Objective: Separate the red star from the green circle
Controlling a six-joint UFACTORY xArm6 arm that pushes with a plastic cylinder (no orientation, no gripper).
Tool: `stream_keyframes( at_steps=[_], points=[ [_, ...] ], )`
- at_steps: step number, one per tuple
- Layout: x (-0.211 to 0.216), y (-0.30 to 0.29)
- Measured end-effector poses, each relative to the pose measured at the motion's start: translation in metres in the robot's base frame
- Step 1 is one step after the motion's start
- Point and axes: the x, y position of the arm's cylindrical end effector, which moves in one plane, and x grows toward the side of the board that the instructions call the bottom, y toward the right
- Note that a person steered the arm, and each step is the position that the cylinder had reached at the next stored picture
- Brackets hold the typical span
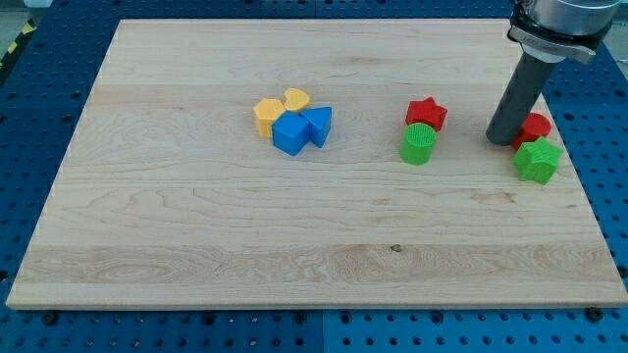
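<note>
The red star (426, 114) lies right of the board's middle, touching the green circle (418, 144) just below it. My tip (501, 137) stands to the right of both, about a block's width from them. It touches or nearly touches a red block (537, 126) on its right side.
A green star (538, 160) lies just below the red block near the board's right edge (589, 196). Left of middle is a cluster: a yellow hexagon (267, 115), a yellow heart (296, 100), a blue cube (290, 134) and a blue triangle (319, 125).
</note>
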Motion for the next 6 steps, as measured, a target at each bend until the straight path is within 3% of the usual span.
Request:
stream_keyframes(
  at_steps=[3, 4, 6],
  points=[
    [0.004, -0.090],
    [-0.023, -0.115],
    [-0.028, -0.163]
  ],
)
